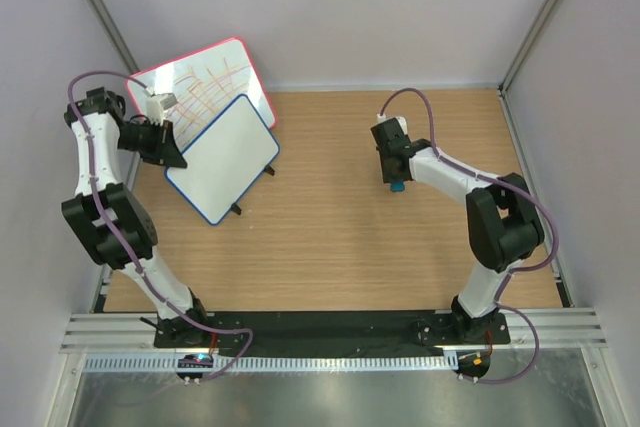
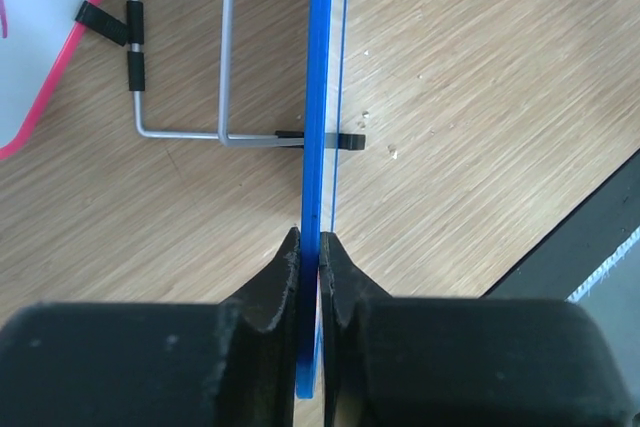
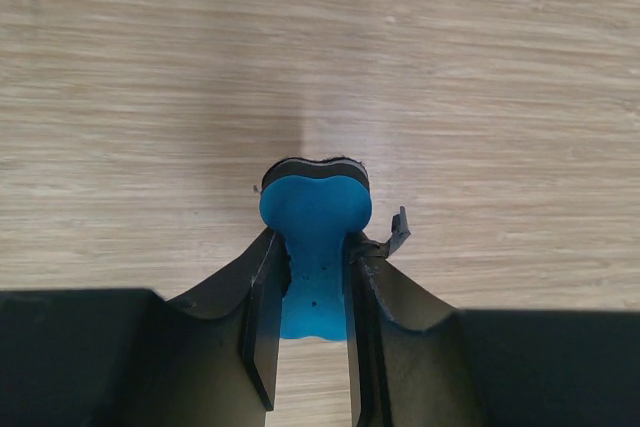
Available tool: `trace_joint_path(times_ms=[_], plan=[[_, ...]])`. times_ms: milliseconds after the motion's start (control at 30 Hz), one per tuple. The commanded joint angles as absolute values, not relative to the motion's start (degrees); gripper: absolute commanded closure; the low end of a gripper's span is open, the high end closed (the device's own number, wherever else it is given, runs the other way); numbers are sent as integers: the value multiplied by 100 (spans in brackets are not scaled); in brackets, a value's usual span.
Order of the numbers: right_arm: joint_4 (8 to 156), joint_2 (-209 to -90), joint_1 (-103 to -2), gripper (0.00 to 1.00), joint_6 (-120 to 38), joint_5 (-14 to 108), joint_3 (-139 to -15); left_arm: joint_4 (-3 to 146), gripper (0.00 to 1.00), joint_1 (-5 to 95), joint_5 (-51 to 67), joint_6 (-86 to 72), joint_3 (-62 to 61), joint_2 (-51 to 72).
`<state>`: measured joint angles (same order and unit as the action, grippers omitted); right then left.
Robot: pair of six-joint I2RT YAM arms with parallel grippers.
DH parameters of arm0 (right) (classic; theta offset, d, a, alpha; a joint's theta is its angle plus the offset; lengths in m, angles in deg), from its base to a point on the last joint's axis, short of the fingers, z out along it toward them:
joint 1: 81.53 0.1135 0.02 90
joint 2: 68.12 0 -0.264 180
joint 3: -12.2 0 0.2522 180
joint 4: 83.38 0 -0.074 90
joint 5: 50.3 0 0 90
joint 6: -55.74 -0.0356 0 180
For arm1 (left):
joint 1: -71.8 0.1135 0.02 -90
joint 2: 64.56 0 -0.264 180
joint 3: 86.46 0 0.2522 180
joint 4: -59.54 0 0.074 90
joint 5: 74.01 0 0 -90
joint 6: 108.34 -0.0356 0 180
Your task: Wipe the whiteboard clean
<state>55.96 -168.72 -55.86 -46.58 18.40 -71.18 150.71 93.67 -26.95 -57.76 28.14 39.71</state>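
in the top view the whiteboard (image 1: 225,157), blue-framed and with a clean face, sits at about 10 o'clock from the middle of the table (image 1: 340,247), turned like a diamond, with small black feet showing at its 5 and 3 o'clock edges. the left gripper (image 1: 172,152) is at the board's 9 o'clock edge. in the left wrist view the left gripper (image 2: 310,247) has its fingers pressed together on the thin blue frame of the whiteboard (image 2: 318,97), which is seen edge-on and runs straight up toward 12 o'clock. at 10 o'clock from the grip lie grey wire legs (image 2: 226,67), one meeting the blue edge at a small black clip. the red board (image 1: 205,72) stands just behind the whiteboard at its 11 o'clock side, covered in coloured scribbles, and its pink edge (image 2: 60,57) shows in the wrist view's 10 o'clock corner. the right gripper (image 1: 395,172) hangs over bare wood at about 2 o'clock from the table's middle, well apart from both boards, pointing down. its fingers (image 3: 268,277) are clamped on the waist of a blue eraser (image 3: 315,209), whose dark pad faces the table; whether the pad touches the wood cannot be told.
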Motion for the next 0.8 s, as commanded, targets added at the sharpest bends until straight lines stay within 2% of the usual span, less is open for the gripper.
trace_joint_path(times_ms=[0, 100, 367, 467, 567, 700, 767], plan=[[5351, -16919, -5604, 99, -4525, 1588, -7204, 15082, 91, 9307, -2268, -5684, 2916, 4144], [5298, -17033, -5613, 99, -4534, 1605, -7248, 14995, 76, 9316, -2154, -5587, 2925, 4170], [5438, -17148, -5613, 99, -4595, 1597, -7117, 14379, 72, 9307, -1969, -5332, 2706, 3968], [5430, -17165, -5613, 99, -4595, 1544, -7099, 14335, 62, 9307, -1978, -5420, 2600, 3819], [5412, -17192, -5613, 99, -4595, 1474, -7099, 14282, 59, 9307, -1899, -5420, 2574, 3757], [5386, -17201, -5648, 99, -4613, 1369, -7046, 14256, 41, 9307, -1881, -5429, 2556, 3687], [5359, -17183, -5700, 99, -4630, 1324, -7029, 14265, 35, 9307, -1890, -5429, 2547, 3626]])
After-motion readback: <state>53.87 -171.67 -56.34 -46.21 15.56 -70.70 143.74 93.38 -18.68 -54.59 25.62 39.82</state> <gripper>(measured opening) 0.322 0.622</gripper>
